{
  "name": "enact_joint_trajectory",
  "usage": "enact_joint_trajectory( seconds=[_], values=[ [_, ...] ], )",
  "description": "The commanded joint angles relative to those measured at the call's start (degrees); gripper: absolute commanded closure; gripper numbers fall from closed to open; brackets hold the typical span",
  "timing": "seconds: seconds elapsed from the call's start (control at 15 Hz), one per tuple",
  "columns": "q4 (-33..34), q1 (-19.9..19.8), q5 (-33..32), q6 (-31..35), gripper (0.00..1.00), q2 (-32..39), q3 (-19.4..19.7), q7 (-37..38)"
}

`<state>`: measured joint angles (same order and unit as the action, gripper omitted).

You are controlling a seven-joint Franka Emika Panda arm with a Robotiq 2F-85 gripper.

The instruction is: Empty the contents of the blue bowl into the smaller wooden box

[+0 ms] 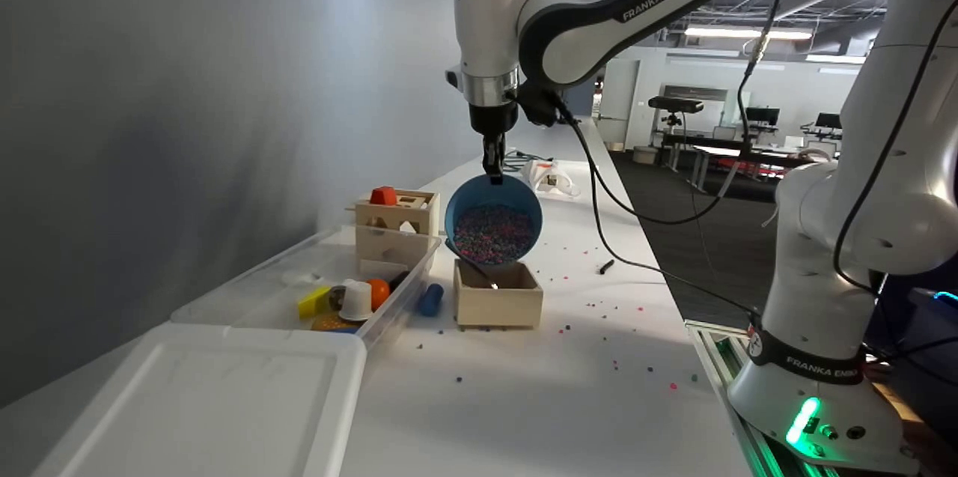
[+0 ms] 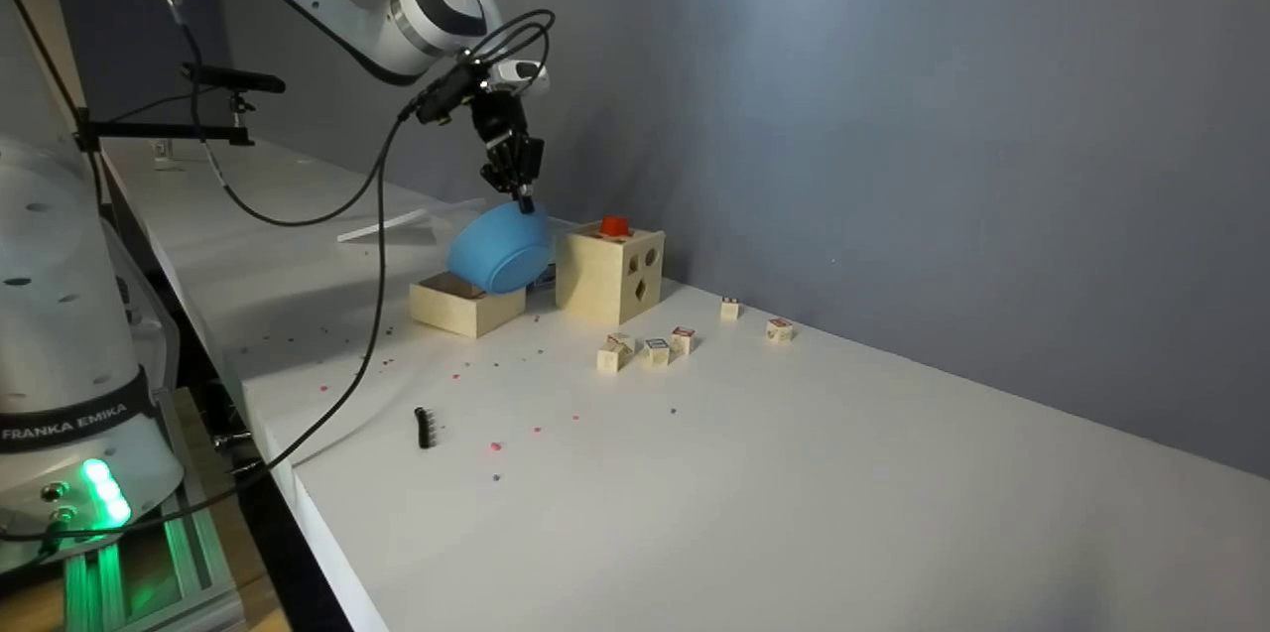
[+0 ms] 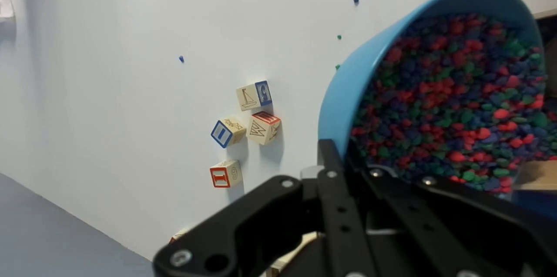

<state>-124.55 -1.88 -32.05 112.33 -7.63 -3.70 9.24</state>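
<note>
The blue bowl (image 1: 469, 198) is tilted steeply above the low smaller wooden box (image 1: 498, 311), its mouth facing sideways and partly up. My gripper (image 1: 494, 176) is shut on the bowl's upper rim. In the wrist view the gripper (image 3: 341, 153) pinches the wall of the bowl (image 3: 343, 94), and many tiny red, green and blue bits (image 3: 448, 98) lie inside it. In an exterior view the bowl (image 2: 501, 250) overlaps the back of the smaller box (image 2: 446, 310). A thin dark strip (image 1: 473, 265) slants from the bowl's rim toward the box; I cannot tell what it is. The box's floor is mostly hidden.
The taller wooden box (image 1: 397, 245) stands close by, with a clear bin (image 1: 400, 312) of toys and a white lid (image 1: 232, 395). A blue cylinder (image 1: 431, 299) lies beside the smaller box. Letter blocks (image 2: 656, 351), a black clip (image 2: 424, 428) and stray bits dot the table.
</note>
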Motion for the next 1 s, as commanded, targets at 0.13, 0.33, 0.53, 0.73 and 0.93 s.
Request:
enact_joint_trajectory(
  seconds=[0.13,0.33,0.53,0.73,0.93],
  values=[
    [0.46,2.23,-1.48,-4.63,0.99,-1.46,-1.68,4.66],
    [1.52,3.48,-3.15,-10.34,0.99,-2.01,-3.43,7.65],
    [3.43,4.74,-4.46,-18.22,0.99,-1.62,-5.15,10.89],
    [5.73,5.7,-5.93,-25.76,0.99,-0.9,-6.17,13.2],
    [8.48,6.07,-7.59,-31.6,0.99,0.4,-6.37,14.56]
  ],
)
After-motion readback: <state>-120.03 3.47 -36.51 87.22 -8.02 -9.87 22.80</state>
